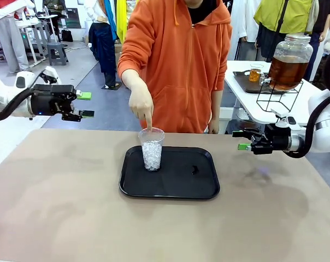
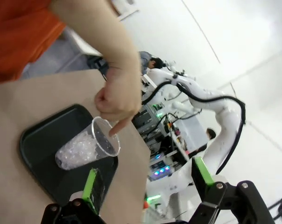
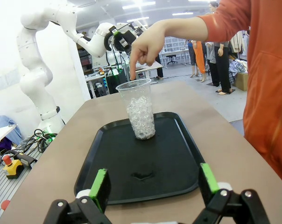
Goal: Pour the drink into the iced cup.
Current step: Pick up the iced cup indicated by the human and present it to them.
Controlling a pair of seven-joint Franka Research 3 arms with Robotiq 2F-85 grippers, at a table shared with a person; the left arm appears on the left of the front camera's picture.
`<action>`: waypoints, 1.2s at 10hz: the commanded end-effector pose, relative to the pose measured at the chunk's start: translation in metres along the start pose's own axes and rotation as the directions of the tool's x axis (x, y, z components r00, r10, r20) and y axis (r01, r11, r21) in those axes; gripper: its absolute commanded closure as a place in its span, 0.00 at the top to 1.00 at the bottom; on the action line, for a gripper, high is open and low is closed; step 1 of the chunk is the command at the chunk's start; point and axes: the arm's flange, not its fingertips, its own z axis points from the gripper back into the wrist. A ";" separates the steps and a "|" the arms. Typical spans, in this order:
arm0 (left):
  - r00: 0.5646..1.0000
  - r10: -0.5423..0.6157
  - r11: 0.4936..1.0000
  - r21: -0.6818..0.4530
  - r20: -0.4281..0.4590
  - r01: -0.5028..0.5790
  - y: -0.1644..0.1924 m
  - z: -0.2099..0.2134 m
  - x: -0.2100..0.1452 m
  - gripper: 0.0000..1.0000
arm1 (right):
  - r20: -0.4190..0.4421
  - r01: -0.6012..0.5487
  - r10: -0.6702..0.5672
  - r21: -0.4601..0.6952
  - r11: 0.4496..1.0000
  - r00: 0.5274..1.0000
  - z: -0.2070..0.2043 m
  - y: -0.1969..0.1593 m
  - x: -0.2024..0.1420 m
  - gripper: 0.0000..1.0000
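The iced cup [image 1: 152, 148], a clear plastic cup about half full of crushed ice, stands upright at the left end of a black tray [image 1: 176, 188]. A person's hand [image 1: 141, 103] points down with one finger at the cup's rim. Amber drink fills a big glass jar [image 1: 289, 64] on a white side table at the back right, and a small glass [image 1: 255, 72] of it stands beside the jar. My left gripper [image 1: 86, 105] hovers open off the table's left far corner. My right gripper [image 1: 240, 140] hovers open right of the tray. From the wrists I see the cup [image 2: 87, 147] [image 3: 141, 109] ahead of the open left gripper [image 2: 145, 179] and right gripper [image 3: 152, 184].
A small dark speck [image 1: 194, 170] lies on the tray's right half. The person in an orange hoodie [image 1: 176, 60] stands at the far edge behind the tray. The brown tabletop [image 1: 72, 218] spreads wide in front of and beside the tray.
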 end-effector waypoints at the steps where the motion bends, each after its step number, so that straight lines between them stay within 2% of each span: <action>1: 0.976 -0.218 0.974 -0.065 -0.021 0.217 0.011 0.010 -0.011 1.00 | 0.003 -0.002 0.002 0.001 1.000 1.000 -0.002 0.000 0.003 1.00; 2: 0.954 -0.301 0.953 -0.039 -0.003 0.300 0.014 0.010 -0.015 1.00 | 0.003 -0.002 0.002 0.001 1.000 1.000 -0.002 0.000 0.003 1.00; 3: 0.934 -0.357 0.934 -0.022 -0.037 0.356 0.016 0.009 -0.017 1.00 | 0.003 -0.002 0.002 0.001 1.000 1.000 -0.002 0.000 0.003 1.00; 4: 0.938 -0.336 0.942 -0.024 -0.081 0.335 0.015 0.010 -0.016 1.00 | 0.003 -0.002 0.002 0.001 1.000 1.000 -0.002 0.000 0.003 1.00; 5: 0.954 -0.300 0.954 -0.028 -0.030 0.299 0.009 0.006 -0.010 1.00 | 0.003 -0.002 0.002 0.001 1.000 1.000 -0.002 0.000 0.003 1.00; 9: 0.946 -0.320 0.947 -0.027 -0.051 0.319 0.013 0.007 -0.014 1.00 | 0.003 -0.002 0.002 0.001 1.000 1.000 -0.002 0.000 0.003 1.00; 10: 0.892 -0.450 0.892 -0.071 -0.037 0.447 0.019 0.006 -0.012 1.00 | 0.003 -0.002 0.002 0.001 1.000 1.000 -0.002 0.000 0.003 1.00; 12: 0.732 -0.681 0.732 -0.093 -0.041 0.675 0.034 0.004 -0.015 1.00 | 0.003 -0.002 0.002 0.001 1.000 1.000 -0.002 0.000 0.003 1.00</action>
